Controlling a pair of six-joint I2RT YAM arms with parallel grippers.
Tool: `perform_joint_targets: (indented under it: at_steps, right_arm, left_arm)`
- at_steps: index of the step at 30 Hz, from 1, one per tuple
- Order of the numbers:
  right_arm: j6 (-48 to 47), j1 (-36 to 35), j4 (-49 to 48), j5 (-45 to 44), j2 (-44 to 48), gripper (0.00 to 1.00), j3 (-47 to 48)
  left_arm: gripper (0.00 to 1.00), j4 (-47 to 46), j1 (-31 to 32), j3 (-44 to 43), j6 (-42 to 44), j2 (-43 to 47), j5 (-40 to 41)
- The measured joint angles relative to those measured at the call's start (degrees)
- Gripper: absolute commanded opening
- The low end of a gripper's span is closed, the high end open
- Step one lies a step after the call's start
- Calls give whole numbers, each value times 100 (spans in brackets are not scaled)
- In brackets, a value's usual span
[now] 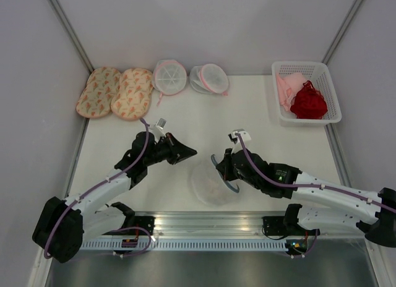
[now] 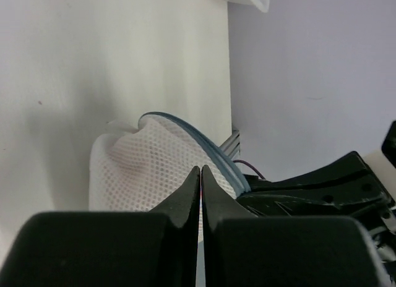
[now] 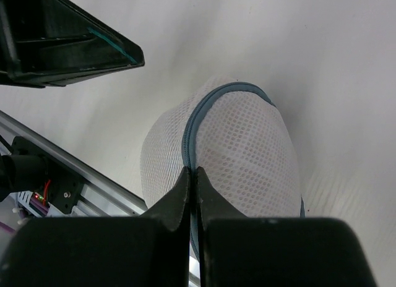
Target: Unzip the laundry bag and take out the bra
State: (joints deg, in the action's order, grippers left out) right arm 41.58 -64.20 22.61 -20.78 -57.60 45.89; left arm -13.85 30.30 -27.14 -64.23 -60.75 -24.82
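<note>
The laundry bag sat at the counter's 6 o'clock edge, zipped, with a faint pink tint showing through the mesh. The left pincer hung pressed together and empty at the bag's 10 o'clock. The right pincer, also pressed together, met the grey zipper rim at 12 o'clock; whether it pinched the rim could not be told.

bra apparently in laundry bag, front centre
</note>
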Motion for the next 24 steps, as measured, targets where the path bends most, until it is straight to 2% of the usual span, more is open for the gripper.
perform_joint_targets:
  at_steps: [1,3,4,5,10,17,24]
  right_arm:
    - [-15,13,-11,0,-2,0,0]
    - [-52,48,-59,9,-24,0,0]
    - [-74,74,-92,24,-37,0,-2]
    - [-94,98,-129,50,-50,0,-2]
    - [-138,267,-197,199,-59,0,-4]
    - [-197,437,-251,487,-59,1,-4]
    - [-245,535,-339,824,-170,0,-4]
  left_arm:
    - [18,50,0,-81,0,28,-33]
    - [38,140,44,-144,70,138,-87]
    - [52,199,92,-144,142,195,-85]
    - [58,238,162,-144,278,232,-85]
    - [63,476,564,-195,1261,208,-136]
    - [61,507,1040,-216,2815,-66,-227]
    - [60,-11,1364,385,4205,833,203]
